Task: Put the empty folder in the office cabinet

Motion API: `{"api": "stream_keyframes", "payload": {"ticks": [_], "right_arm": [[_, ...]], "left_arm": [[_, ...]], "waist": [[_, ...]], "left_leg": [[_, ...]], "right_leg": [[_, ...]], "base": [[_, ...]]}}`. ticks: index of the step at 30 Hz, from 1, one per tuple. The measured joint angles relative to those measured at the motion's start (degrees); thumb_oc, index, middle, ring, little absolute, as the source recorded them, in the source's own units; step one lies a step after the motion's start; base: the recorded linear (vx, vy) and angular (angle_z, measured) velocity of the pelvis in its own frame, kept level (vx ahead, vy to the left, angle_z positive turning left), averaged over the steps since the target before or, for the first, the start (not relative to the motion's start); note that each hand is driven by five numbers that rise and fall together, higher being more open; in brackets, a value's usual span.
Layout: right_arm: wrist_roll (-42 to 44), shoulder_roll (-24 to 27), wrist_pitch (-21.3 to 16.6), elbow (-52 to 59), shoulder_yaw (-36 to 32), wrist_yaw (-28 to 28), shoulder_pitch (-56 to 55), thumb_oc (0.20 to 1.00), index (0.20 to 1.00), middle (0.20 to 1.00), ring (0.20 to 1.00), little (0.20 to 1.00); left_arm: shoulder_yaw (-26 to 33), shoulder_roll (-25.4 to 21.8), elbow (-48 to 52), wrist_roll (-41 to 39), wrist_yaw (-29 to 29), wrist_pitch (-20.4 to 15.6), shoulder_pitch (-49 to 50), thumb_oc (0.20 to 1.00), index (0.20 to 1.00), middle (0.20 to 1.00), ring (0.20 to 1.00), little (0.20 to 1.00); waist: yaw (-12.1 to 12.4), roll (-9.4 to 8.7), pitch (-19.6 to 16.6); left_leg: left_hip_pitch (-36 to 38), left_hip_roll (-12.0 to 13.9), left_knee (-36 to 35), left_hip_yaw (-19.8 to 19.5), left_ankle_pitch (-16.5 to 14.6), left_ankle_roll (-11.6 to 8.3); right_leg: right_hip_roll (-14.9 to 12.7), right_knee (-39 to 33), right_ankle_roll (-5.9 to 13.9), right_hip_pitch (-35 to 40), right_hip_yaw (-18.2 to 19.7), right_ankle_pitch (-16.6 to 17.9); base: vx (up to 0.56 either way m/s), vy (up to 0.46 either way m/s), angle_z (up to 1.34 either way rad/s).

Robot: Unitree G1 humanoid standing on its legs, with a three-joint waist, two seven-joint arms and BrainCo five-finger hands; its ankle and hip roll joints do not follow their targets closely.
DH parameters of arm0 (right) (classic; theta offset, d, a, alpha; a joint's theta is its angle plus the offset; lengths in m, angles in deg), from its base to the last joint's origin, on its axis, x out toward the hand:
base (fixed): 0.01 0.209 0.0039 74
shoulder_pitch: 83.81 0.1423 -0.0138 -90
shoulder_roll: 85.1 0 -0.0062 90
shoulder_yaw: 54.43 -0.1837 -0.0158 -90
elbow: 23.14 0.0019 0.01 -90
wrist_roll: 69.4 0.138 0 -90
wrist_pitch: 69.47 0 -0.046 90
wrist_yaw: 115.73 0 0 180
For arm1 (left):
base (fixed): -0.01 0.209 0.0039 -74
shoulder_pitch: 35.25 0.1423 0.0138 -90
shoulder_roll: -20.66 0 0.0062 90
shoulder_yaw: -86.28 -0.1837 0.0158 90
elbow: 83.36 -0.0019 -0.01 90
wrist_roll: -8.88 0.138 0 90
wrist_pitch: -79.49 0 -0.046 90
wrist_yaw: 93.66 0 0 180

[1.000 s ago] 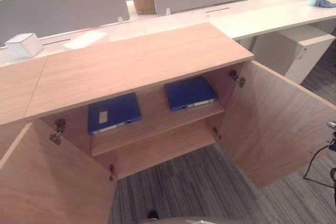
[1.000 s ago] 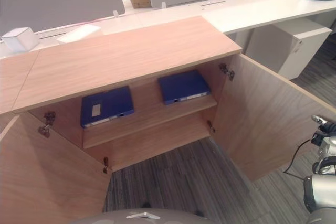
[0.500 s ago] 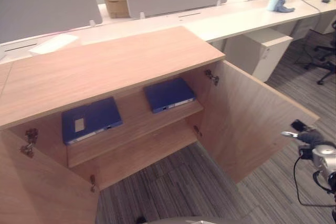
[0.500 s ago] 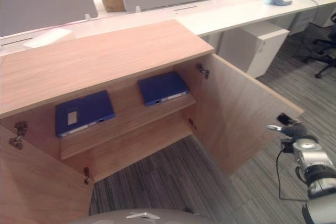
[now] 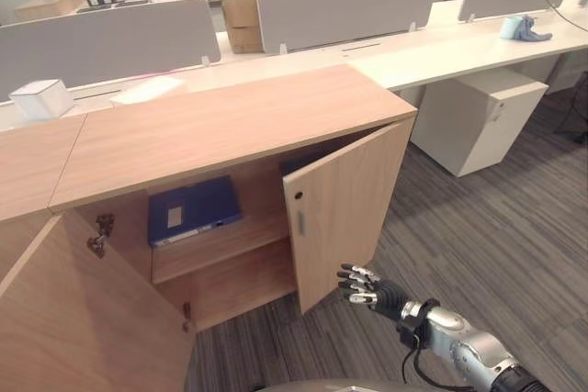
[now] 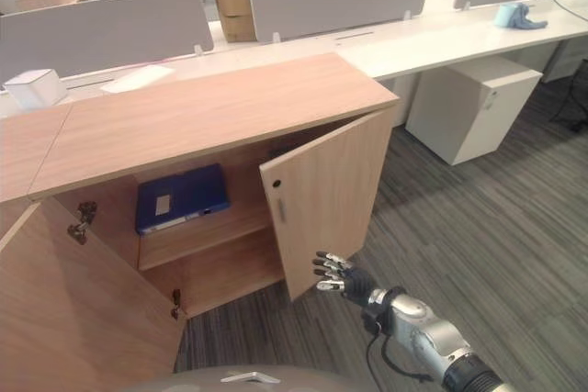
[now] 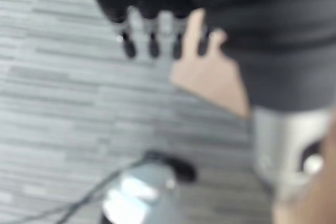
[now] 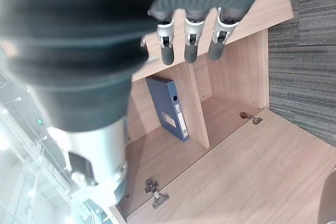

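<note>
Office cabinet (image 5: 230, 126): wood finish, flat top bare. Left door (image 5: 83, 319) swung wide open toward the camera. Right door (image 5: 344, 213) stands partly closed, at an angle across the right half of the opening, its small round knob (image 5: 297, 196) near the upper free edge.

Blue folder (image 5: 193, 210) lies flat on the upper shelf (image 5: 216, 245) in the left half of the cabinet, spine toward the front, white label on the cover. A sliver of blue shows just above the right door's top edge in the left eye view; cannot tell what it belongs to. Lower compartment under the shelf holds nothing visible.

Right robot hand (image 5: 366, 285): low, just beside the bottom corner of the right door on its outer side, fingers straight and spread toward the door. Holds nothing. Whether the fingertips touch the door edge cannot be told. In the right wrist view the fingers (image 8: 190, 43) hang relaxed, with the folder seen on its shelf past the door.

Left robot hand (image 7: 157, 30): seen in its own wrist view over grey carpet (image 7: 52, 103), fingers extended in a row, empty.

Behind the cabinet: long pale table (image 5: 459, 43) with grey divider panels (image 5: 344, 6), a white box (image 5: 39, 98), a white drawer unit (image 5: 478, 117) beneath
</note>
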Motion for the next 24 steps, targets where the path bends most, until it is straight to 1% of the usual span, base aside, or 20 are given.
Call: {"api": "stream_keyframes", "payload": {"ticks": [1,2,3,5,7,8,10,12,13,15,16,17,18,19,20,21,22,23,24], "right_arm": [[0.02,-0.41,-0.04,-0.41,-0.12,-0.14,-0.66,1.000,1.000,1.000,1.000,1.000],[0.01,-1.50,-0.04,-2.78,-0.36,-0.16,-1.12,1.000,1.000,1.000,1.000,1.000],[0.01,-1.50,-0.04,-2.78,-0.36,-0.16,-1.12,1.000,1.000,1.000,1.000,1.000],[-0.11,-5.34,-1.66,-9.69,-4.93,1.20,-3.96,1.000,1.000,1.000,1.000,1.000],[-1.79,-7.78,-2.45,-19.66,-7.09,3.70,-4.59,1.000,1.000,1.000,1.000,1.000],[-2.75,-8.07,-2.08,-21.67,-7.05,5.00,-4.53,1.000,1.000,1.000,1.000,1.000],[-4.95,-8.87,-2.52,-27.46,-7.53,7.15,-3.72,1.000,1.000,1.000,1.000,1.000],[-8.29,-10.11,-2.47,-33.79,-9.17,10.06,-2.53,1.000,1.000,1.000,1.000,1.000],[-9.64,-10.61,-2.30,-36.17,-9.91,11.57,-2.06,1.000,1.000,1.000,1.000,1.000],[-11.57,-12.56,-2.58,-44.80,-14.20,14.13,0.62,1.000,1.000,1.000,1.000,1.000],[-12.04,-12.80,-2.35,-49.01,-16.56,16.67,2.70,1.000,1.000,1.000,1.000,1.000],[-12.29,-12.89,-2.55,-51.55,-18.05,17.37,4.05,1.000,1.000,1.000,1.000,1.000],[-12.95,-12.84,-2.36,-54.62,-19.47,18.79,5.56,1.000,1.000,1.000,1.000,1.000],[-13.75,-12.99,-2.54,-56.45,-21.42,19.73,5.92,1.000,1.000,1.000,1.000,1.000],[-13.83,-13.48,-2.39,-59.29,-23.87,21.08,6.60,1.000,1.000,1.000,1.000,1.000],[-13.97,-13.35,-2.39,-60.81,-26.08,22.38,6.66,1.000,1.000,1.000,1.000,1.000],[-14.02,-13.47,-2.47,-61.38,-27.58,22.91,6.70,1.000,1.000,1.000,1.000,1.000],[-14.09,-13.18,-2.29,-62.46,-28.19,23.83,5.63,1.000,1.000,1.000,1.000,1.000],[-14.10,-13.40,-2.19,-62.89,-29.73,24.04,4.67,1.000,1.000,1.000,1.000,1.000]], "left_arm": [[-0.03,0.02,-0.05,-0.01,0.03,0.04,0.23,1.000,1.000,1.000,1.000,1.000],[-0.04,0.00,-0.04,-0.01,0.10,0.03,0.22,1.000,1.000,1.000,1.000,1.000],[-0.04,0.00,-0.04,-0.01,0.10,0.03,0.22,1.000,1.000,1.000,1.000,1.000],[0.02,0.02,0.19,-0.06,0.14,0.00,-0.16,1.000,1.000,1.000,1.000,1.000],[-0.02,-0.11,0.59,-0.05,-0.05,-0.05,-0.72,1.000,1.000,1.000,1.000,1.000],[-0.02,-0.11,0.66,-0.06,-0.08,-0.09,-0.88,1.000,1.000,1.000,1.000,1.000],[-0.01,-0.12,1.77,-0.06,-0.57,-0.40,-1.61,1.000,1.000,1.000,1.000,1.000],[0.03,-0.12,1.68,-0.09,-1.93,-0.98,-2.71,1.000,1.000,1.000,1.000,1.000],[0.03,-0.12,1.70,-0.11,-2.46,-1.30,-2.89,1.000,1.000,1.000,1.000,1.000],[0.03,-0.27,1.33,-0.12,-4.05,-1.53,-3.41,1.000,1.000,1.000,1.000,1.000],[0.03,-0.21,0.77,-0.07,-4.94,-1.47,-4.34,1.000,1.000,1.000,1.000,1.000],[0.03,-0.18,-0.34,-0.03,-5.28,-1.53,-4.78,1.000,1.000,1.000,1.000,1.000],[0.08,-0.22,-1.53,-0.02,-5.84,-1.24,-5.40,1.000,1.000,1.000,1.000,1.000],[0.37,-0.54,-2.61,0.19,-6.26,-0.86,-5.13,1.000,1.000,1.000,1.000,1.000],[1.42,-0.91,-4.07,1.01,-6.82,-0.54,-5.28,1.000,1.000,1.000,1.000,1.000],[2.34,-1.69,-5.62,1.63,-7.70,0.19,-3.88,1.000,1.000,1.000,1.000,1.000],[2.46,-1.94,-6.34,1.78,-8.28,0.47,-3.44,1.000,1.000,1.000,1.000,1.000],[2.44,-2.38,-6.48,2.24,-8.97,0.70,-2.83,1.000,1.000,1.000,1.000,1.000],[2.57,-2.50,-6.39,2.48,-8.98,0.73,-2.73,1.000,1.000,1.000,1.000,1.000]], "waist": [[0.03,-0.16,-0.04],[0.00,-0.69,-0.02],[0.00,-0.69,-0.02],[0.03,-1.12,0.15],[0.03,-1.58,0.25],[0.03,-1.57,0.32],[0.23,-1.32,0.81],[0.90,-0.80,1.27],[1.20,-0.57,1.52],[1.99,-0.16,2.05],[2.56,0.35,3.34],[3.06,0.43,3.82],[3.16,0.67,4.57],[3.48,-0.42,5.28],[3.38,-2.23,5.35],[3.11,-3.29,5.18],[2.76,-3.16,5.19],[2.54,-2.67,5.24],[2.45,-2.41,5.30]], "left_leg": [[0.01,-0.09,0.00,-0.04,0.00,0.00],[-0.04,-0.13,0.00,-0.11,0.16,0.09],[-0.04,-0.13,0.00,-0.11,0.16,0.09],[0.36,-0.16,-0.01,-0.49,1.25,0.43],[1.04,-0.32,-0.01,-0.67,1.08,0.32],[0.99,-0.36,-0.03,-0.66,1.05,0.30],[1.00,-0.37,0.20,-0.85,1.07,0.28],[0.86,-0.38,0.44,-1.59,1.46,-0.28],[0.62,-0.40,0.50,-2.09,1.54,-0.39],[-2.01,-0.64,2.18,-4.21,2.54,-1.38],[-3.05,-0.71,1.62,-5.25,3.39,-1.19],[-3.04,-0.68,0.73,-5.26,3.80,-1.12],[-3.18,-0.43,0.74,-4.60,2.23,-0.41],[-3.58,-1.91,2.58,-2.90,0.42,-0.25],[-4.50,-3.71,6.44,-0.53,-0.48,-0.63],[-3.62,-4.28,10.52,1.78,-2.10,-1.18],[-3.41,-3.61,13.07,2.04,-3.52,-0.92],[-1.65,-3.05,13.71,2.16,-4.95,-0.21],[-1.11,-2.96,13.30,3.15,-6.57,0.26]], "right_leg": [[-0.06,0.05,-0.02,-0.02,0.05,-0.02],[-0.04,0.04,-0.02,0.02,0.12,-0.02],[-0.04,0.04,-0.02,0.02,0.12,-0.02],[0.08,-0.01,0.15,0.93,-0.09,0.10],[0.07,-0.21,0.00,1.66,-0.03,-0.12],[0.08,-0.20,-0.06,1.59,-0.03,-0.16],[0.13,-0.21,-0.02,1.67,-0.11,-0.22],[0.15,-0.22,0.10,1.91,-0.70,-0.38],[0.17,-0.26,0.04,2.01,-1.22,-0.51],[0.01,-0.22,0.12,1.49,-3.62,-0.65],[-0.06,-0.23,0.03,1.30,-5.80,-0.71],[-0.12,-0.29,-0.19,1.19,-6.82,-0.60],[-0.34,-0.59,-1.01,0.95,-7.76,-0.89],[-2.26,-0.40,-2.68,0.60,-9.87,0.35],[-5.11,-0.67,-2.96,0.86,-11.88,-0.04],[-7.05,-0.66,-1.99,1.10,-12.33,-0.10],[-7.26,-0.60,-1.74,1.50,-12.93,-0.10],[-7.14,0.27,-0.68,1.82,-13.90,0.77],[-7.47,0.93,-0.23,1.88,-15.70,0.52]], "base": [[-0.02,-0.010,0.03],[0.00,0.000,0.00],[0.00,0.000,0.00],[-0.01,-0.025,0.10],[-0.01,-0.039,0.04],[0.00,0.000,0.00],[-0.02,-0.012,0.04],[-0.08,-0.014,0.15],[-0.15,-0.001,0.31],[-0.16,0.012,0.61],[-0.18,0.027,0.67],[-0.13,0.023,0.68],[-0.06,0.021,0.41],[-0.01,0.048,0.60],[-0.04,0.079,0.63],[-0.11,0.133,0.66],[-0.07,0.137,0.61],[-0.03,0.162,0.60],[0.01,0.166,0.97]]}}
